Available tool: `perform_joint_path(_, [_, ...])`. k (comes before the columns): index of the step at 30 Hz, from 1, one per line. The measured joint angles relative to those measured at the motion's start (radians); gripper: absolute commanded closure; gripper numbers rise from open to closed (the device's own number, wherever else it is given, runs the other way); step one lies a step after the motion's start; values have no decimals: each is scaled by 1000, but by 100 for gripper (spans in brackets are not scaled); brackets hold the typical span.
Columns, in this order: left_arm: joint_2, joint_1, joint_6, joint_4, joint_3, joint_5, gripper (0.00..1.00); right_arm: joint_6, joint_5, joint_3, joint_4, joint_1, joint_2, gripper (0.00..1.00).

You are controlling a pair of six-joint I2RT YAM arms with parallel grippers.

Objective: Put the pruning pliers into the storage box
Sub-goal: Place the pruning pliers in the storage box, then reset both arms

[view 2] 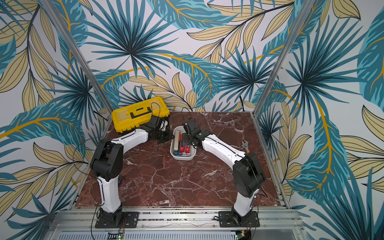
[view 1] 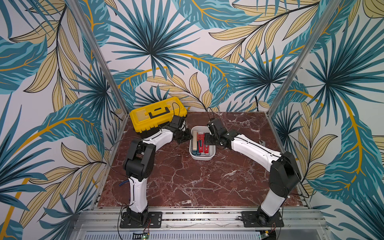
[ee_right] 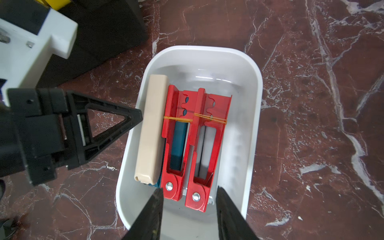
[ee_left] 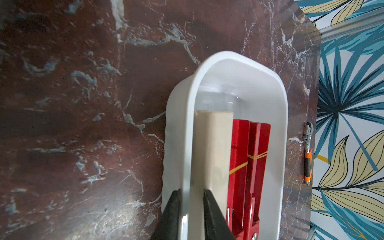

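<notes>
Long pieces, beige, red and teal among them, lie side by side inside the white storage box at mid-table. The right gripper hangs over the red pair's riveted ends, jaws spread and empty. The left gripper sits astride the box's long wall beside the beige piece; whether it pinches that wall I cannot tell. Best, I judge, to lift each gripper straight up so nothing drags. Both arms lean inward, elbows bent, wrists tipped down
</notes>
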Motion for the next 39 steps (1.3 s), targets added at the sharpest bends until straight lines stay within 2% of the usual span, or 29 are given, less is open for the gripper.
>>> perform_joint_path(8, [-9, 0, 23, -20, 0, -13, 62, -15, 7, -36, -5, 0, -48, 53])
perform_joint_path(10, [-11, 0, 31, -26, 0, -23, 51, -23, 14, -50, -3, 0, -82, 52])
perform_joint_path(12, [-18, 0, 39, -32, -1, -32, 29, -30, 25, -66, -3, 0, -119, 51])
perform_joint_path(15, [-37, 0, 49, -37, -6, -50, 0, -39, 41, -81, -3, -1, -156, 49])
perform_joint_path(21, [-97, 6, 66, -60, -10, -85, 0, -50, 65, -119, -5, -3, -196, 43])
perform_joint_path(24, [-135, 13, 74, -70, -16, -100, 0, -53, 76, -137, -6, -4, -219, 37])
perform_joint_path(25, [-148, 15, 76, -74, -22, -106, 0, -55, 79, -143, -6, -5, -227, 32])
perform_joint_path(26, [-163, 18, 79, -76, -31, -112, 0, -55, 82, -150, -6, -5, -237, 3])
perform_joint_path(27, [-174, 19, 82, -77, -39, -114, 0, -55, 86, -159, -7, -5, -246, 1])
perform_joint_path(34, [-332, 38, 146, -76, -206, -162, 0, -70, 124, -254, -16, -16, -361, 1])
perform_joint_path(39, [-498, 53, 229, -37, -340, -205, 0, -72, 161, -314, -23, -31, -452, 0])
